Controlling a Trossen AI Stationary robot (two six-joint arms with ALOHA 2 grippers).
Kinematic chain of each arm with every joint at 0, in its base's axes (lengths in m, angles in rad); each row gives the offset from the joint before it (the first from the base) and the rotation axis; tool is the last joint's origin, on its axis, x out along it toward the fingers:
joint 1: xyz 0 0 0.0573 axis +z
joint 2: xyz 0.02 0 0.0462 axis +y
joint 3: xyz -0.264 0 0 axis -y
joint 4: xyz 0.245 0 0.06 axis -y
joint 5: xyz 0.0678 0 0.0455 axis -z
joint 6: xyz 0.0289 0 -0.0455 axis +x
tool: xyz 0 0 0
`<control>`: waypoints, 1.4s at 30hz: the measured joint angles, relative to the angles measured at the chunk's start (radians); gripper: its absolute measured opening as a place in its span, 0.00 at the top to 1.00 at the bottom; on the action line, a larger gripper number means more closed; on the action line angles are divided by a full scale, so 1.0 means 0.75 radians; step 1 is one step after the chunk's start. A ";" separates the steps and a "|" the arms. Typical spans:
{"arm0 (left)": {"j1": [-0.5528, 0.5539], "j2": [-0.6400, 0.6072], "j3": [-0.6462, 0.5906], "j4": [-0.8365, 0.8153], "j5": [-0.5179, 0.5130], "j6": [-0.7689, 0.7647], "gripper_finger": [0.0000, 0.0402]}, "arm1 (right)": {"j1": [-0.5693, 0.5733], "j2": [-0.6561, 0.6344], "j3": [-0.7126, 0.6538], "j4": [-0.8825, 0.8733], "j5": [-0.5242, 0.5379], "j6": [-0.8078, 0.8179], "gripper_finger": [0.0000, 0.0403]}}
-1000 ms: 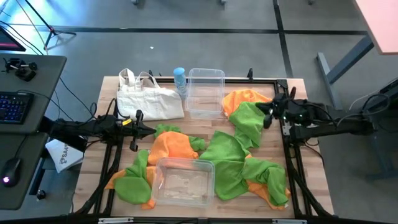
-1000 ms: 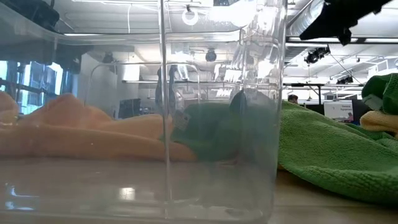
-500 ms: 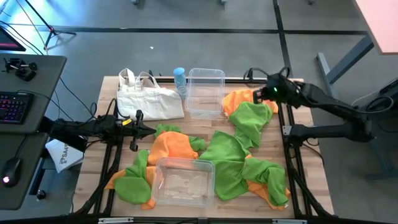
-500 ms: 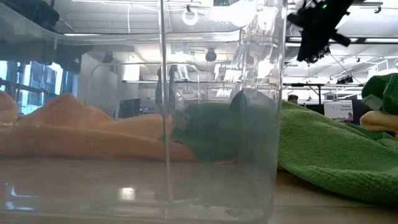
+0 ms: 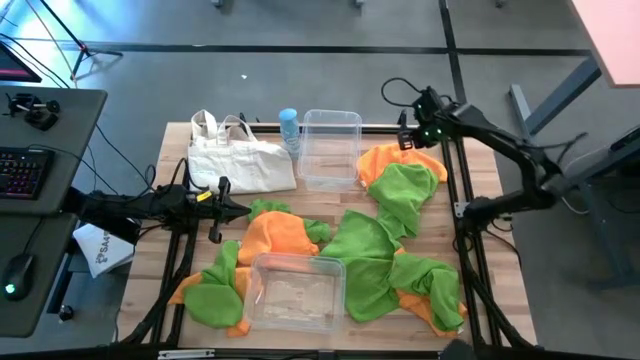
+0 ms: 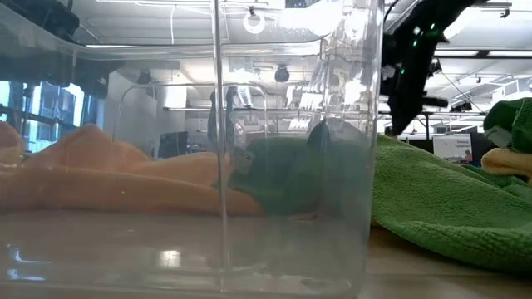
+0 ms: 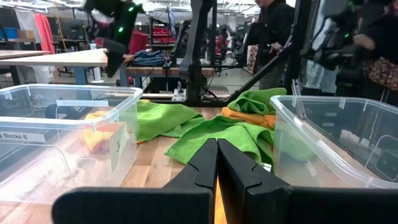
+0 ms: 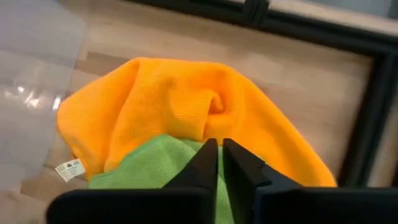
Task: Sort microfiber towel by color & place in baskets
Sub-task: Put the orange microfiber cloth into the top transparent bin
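- The right gripper hangs over the far right corner of the counter, above an orange towel; in its wrist view its fingers sit pressed together, holding nothing.
- That orange towel lies partly hidden under a green towel, so only its far half shows.
- The left gripper rests at the counter's left side, just beside the middle pile; its fingers are closed together with nothing between them.
- One clear basket stands at the far edge, just left of the orange towel. The other basket stands at the near edge, with towels bunched around it on both sides.
- More orange and green towels overlap in the middle pile; where one cloth ends and the next begins is hard to tell.
- In the low view, the near basket's wall fills most of the picture and blurs the towels behind it; the right arm shows only as a dark shape.
- A white tote bag and a blue bottle sit at the far left; the bottle is partly cut off by the far basket.
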 joint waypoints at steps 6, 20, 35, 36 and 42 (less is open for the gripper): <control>0.000 0.000 0.000 0.000 0.000 0.000 1.00 | -0.116 0.157 0.001 0.067 -0.051 -0.056 0.73; 0.000 0.000 0.000 0.000 0.000 0.000 1.00 | -0.137 0.450 0.000 0.177 0.009 -0.174 0.48; 0.000 0.000 0.000 0.001 0.000 0.000 1.00 | -0.099 0.513 -0.128 0.362 -0.017 -0.114 0.78; 0.000 0.000 0.000 0.000 0.000 0.000 1.00 | -0.099 0.509 -0.129 0.358 -0.017 -0.113 0.83; 0.000 0.000 0.000 0.000 0.000 0.000 1.00 | -0.099 0.431 -0.119 0.226 -0.026 -0.159 0.96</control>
